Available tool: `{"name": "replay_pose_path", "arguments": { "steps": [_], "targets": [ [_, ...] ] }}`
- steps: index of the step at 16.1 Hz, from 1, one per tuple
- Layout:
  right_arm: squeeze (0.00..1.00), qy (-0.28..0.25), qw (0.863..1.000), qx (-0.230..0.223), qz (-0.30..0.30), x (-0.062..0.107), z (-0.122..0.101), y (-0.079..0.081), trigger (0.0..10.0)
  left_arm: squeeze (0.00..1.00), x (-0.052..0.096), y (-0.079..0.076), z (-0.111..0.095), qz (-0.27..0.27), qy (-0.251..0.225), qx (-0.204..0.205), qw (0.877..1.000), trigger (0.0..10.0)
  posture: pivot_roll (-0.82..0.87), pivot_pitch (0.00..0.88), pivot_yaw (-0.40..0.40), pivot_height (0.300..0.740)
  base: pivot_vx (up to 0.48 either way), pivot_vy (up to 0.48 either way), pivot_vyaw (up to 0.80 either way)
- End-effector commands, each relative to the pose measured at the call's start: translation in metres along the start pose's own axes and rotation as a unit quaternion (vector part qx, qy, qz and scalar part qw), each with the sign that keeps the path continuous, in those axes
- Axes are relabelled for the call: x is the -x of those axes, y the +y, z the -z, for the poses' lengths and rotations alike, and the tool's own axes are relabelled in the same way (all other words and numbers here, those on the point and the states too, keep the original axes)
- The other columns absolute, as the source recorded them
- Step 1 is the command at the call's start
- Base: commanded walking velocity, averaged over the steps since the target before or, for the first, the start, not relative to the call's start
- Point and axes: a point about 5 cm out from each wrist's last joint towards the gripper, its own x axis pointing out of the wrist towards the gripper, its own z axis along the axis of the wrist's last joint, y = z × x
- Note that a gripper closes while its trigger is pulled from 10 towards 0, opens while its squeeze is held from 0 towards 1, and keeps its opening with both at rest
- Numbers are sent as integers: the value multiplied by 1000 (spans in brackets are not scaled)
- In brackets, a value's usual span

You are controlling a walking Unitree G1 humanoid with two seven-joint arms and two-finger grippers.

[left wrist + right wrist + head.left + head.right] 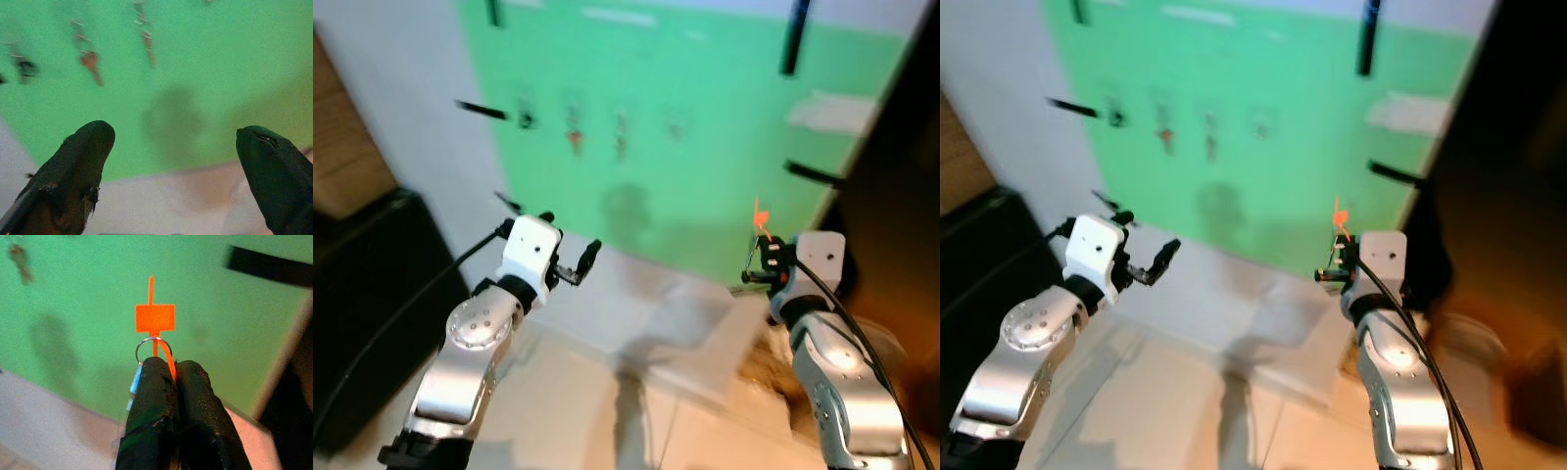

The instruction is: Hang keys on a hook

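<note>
Green board (pixel 705 117) with hooks (pixel 573 132) behind; right claw (pixel 175 367) clenched on orange-tagged keys (pixel 154 318) below it, left claw (pixel 171 147) released.

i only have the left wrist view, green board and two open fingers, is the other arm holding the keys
Observer: Yes. The right gripper is shut on the key ring, which carries an orange tag.
Operator: is it at the board yet
Observer: Not touching. In the head views the right gripper is raised short of the green board, low near the board's right side.
Operator: where are the hooks from there
Observer: A row of hooks with keys hanging sits higher up and to the robot's left of the tag.
Operator: anything near my left gripper
Observer: The left gripper hangs open in front of the white wall below the board, holding nothing.
</note>
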Motion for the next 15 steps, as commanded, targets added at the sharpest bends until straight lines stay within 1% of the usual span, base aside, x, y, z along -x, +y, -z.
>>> {"name": "replay_pose_path", "arguments": {
  "steps": [1,5,6,7,9,11,13,15],
  "targets": [
    [0,-11,1000,-4,-8,1,-4,2,10000,0,0,0,-1,4,1,-2,1000,10000,-57,0,13,740,326,0,0],
    [0,-20,1000,-12,-20,1,-6,5,10000,0,1,0,-1,9,2,-3,1000,10000,-57,0,19,740,329,0,0],
    [0,-34,998,-8,-53,4,-10,10,10000,0,2,1,-1,11,3,-5,1000,10000,-57,0,20,740,292,0,0],
    [0,-38,996,-1,-77,5,-11,12,10000,0,2,0,-1,14,1,-6,1000,10000,-56,0,20,740,0,0,0],
    [0,-43,993,-5,-105,7,-13,15,10000,0,3,0,-2,17,0,-7,1000,10000,-53,0,19,740,0,0,0],
    [0,-56,992,-6,-110,6,-20,12,10000,0,5,2,-1,26,3,-12,1000,10000,-50,0,14,740,0,0,0],
    [0,-61,991,-12,-119,4,-25,13,10000,0,6,2,-1,48,7,-14,999,10000,-49,0,12,740,0,0,0],
    [0,-71,987,-11,-146,0,-31,19,10000,0,5,2,-2,77,10,-19,997,10000,-52,0,11,740,0,0,0]
  ]
}}
